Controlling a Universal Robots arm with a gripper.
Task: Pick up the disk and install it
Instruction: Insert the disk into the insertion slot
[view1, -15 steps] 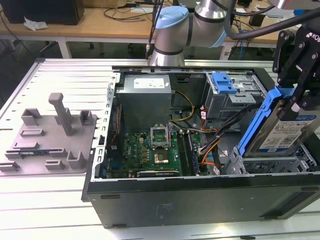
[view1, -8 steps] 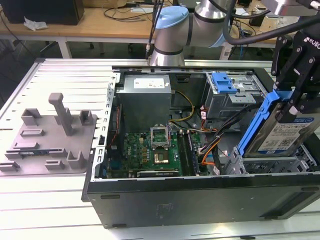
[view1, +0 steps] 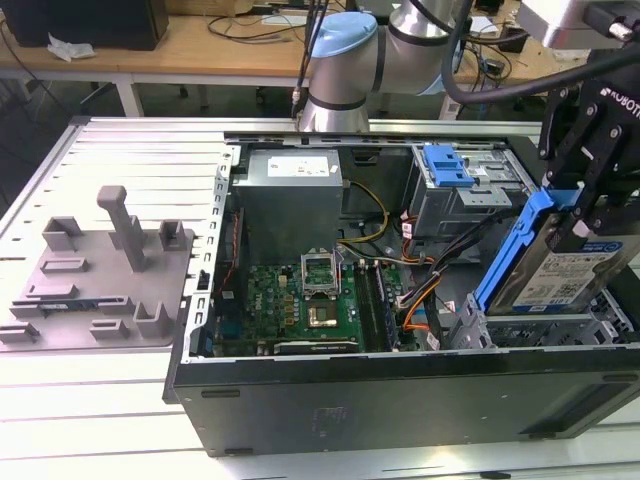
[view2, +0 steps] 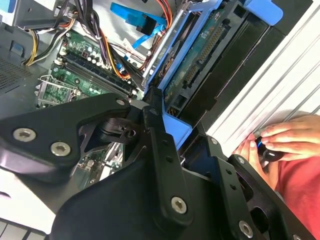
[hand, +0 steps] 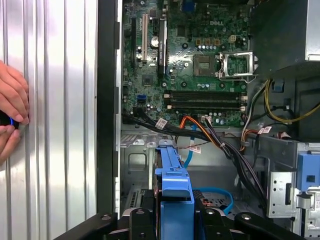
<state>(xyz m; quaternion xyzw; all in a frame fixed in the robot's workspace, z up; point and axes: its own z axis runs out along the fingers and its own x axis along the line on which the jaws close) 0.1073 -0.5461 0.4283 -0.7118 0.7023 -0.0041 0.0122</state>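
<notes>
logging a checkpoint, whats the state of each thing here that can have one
disk, in the pincer, upright, above the bay, not seated
pincer, opening on the disk
case, side open, inside exposed
cpu socket, cover plate raised
hand, resting on the table beside the case, fingers on a small dark thing

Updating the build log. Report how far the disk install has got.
Done: the disk is picked up. In hand: the gripper is opening on it, with it upright over the drive cage at the exterior view's right end of the open computer case. Left: seating it; most of the disk stands above the cage, not yet slid in.
</notes>
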